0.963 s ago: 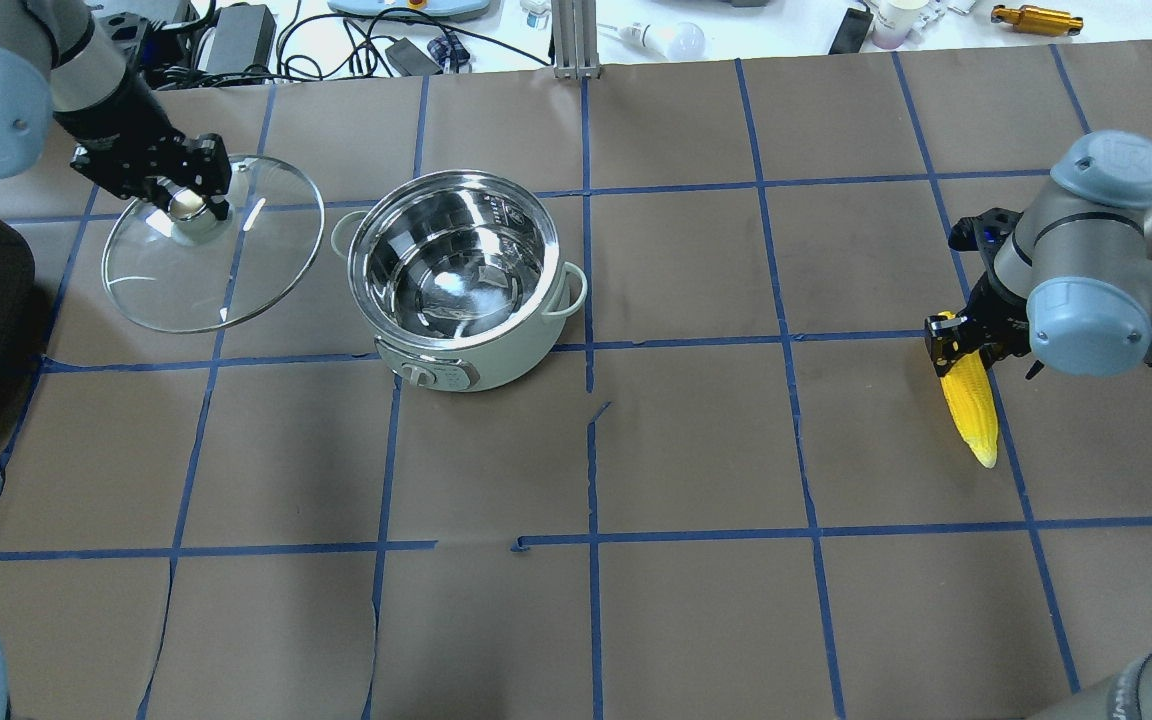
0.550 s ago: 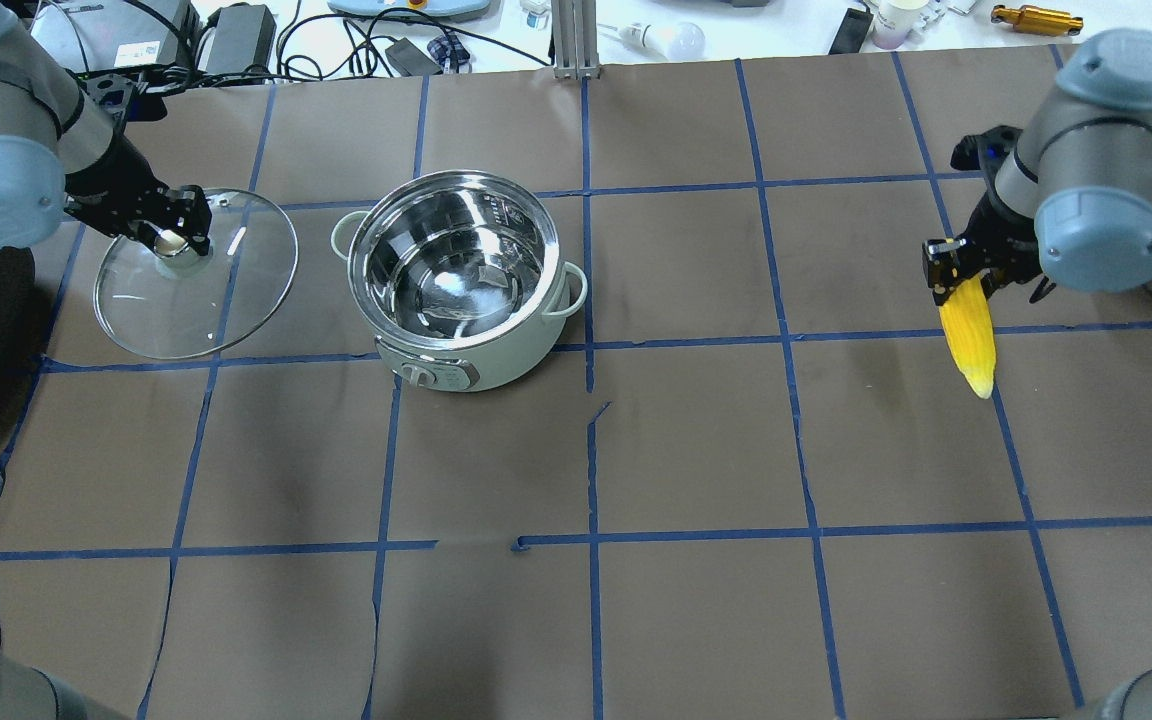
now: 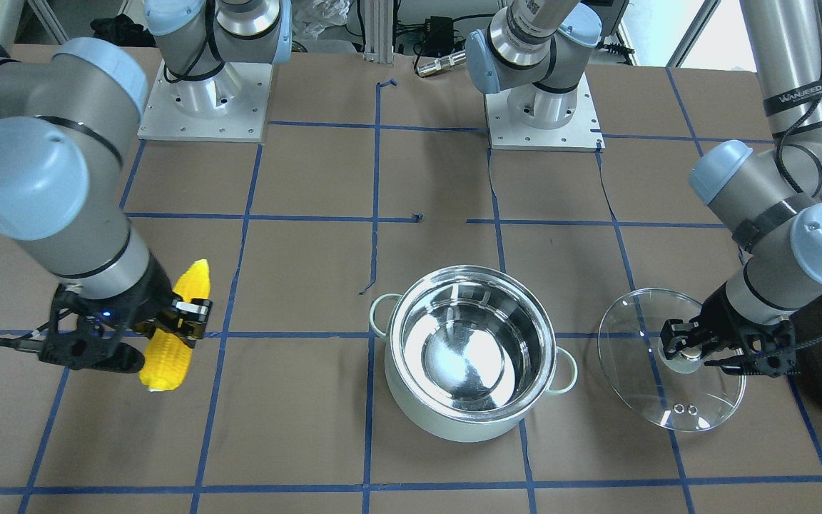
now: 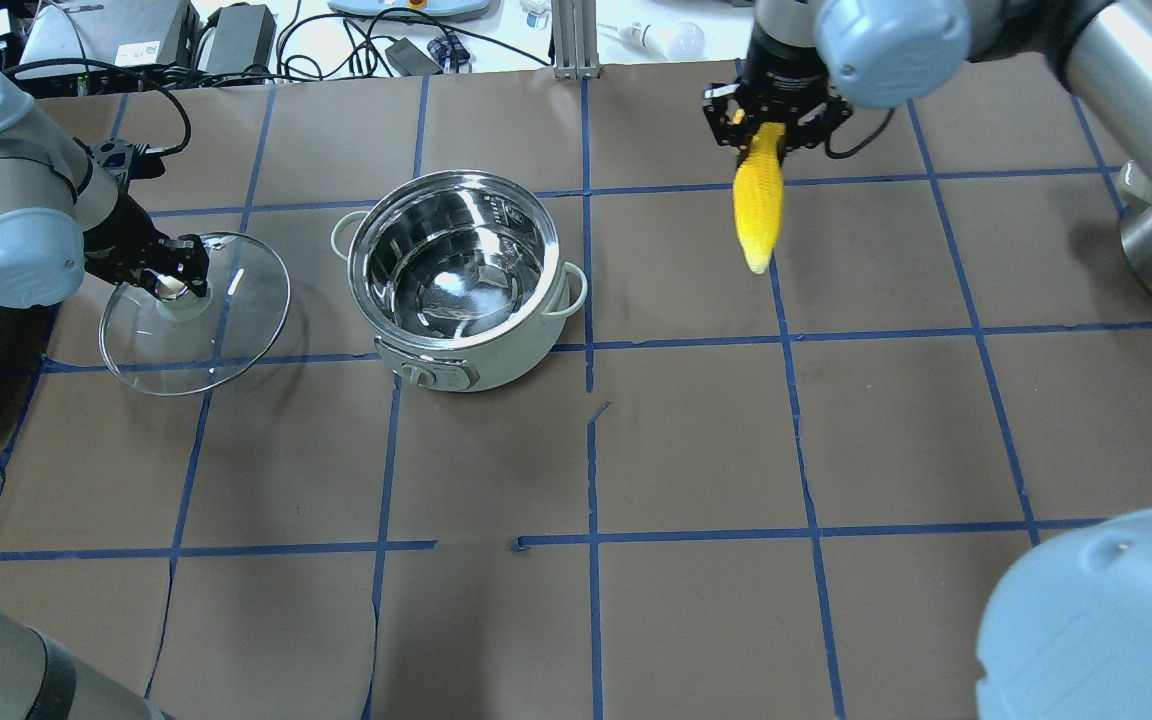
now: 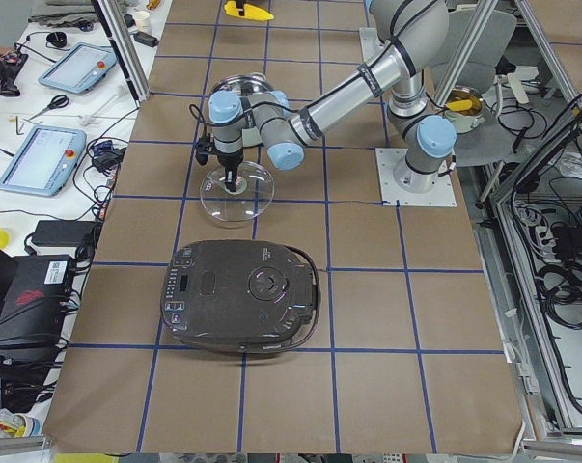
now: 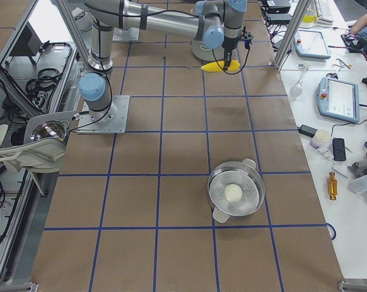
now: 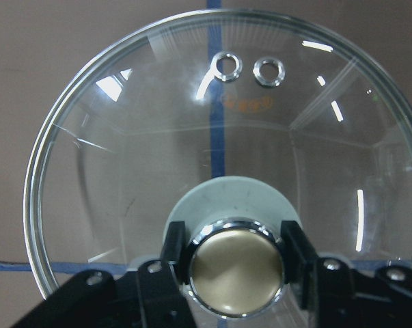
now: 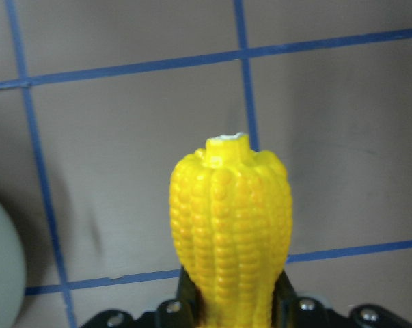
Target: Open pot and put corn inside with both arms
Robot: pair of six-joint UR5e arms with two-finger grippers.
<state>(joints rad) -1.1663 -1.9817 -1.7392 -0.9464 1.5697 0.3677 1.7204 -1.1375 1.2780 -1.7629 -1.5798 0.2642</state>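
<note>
One round pale mint-white pot (image 3: pixel 447 428) stood uncovered in the front-facing view, with only bare shiny steel inside. Beside it, the left gripper (image 3: pixel 683 348) was clamped on the knob (image 3: pixel 687 358) of the clear glass lid (image 3: pixel 668 407). Overhead, the right gripper (image 4: pixel 764 125) pinched the bright yellow corn cob (image 4: pixel 756 210) around its middle. The cob was well right of the pot, its thick end pointing away from the fingers.
</note>
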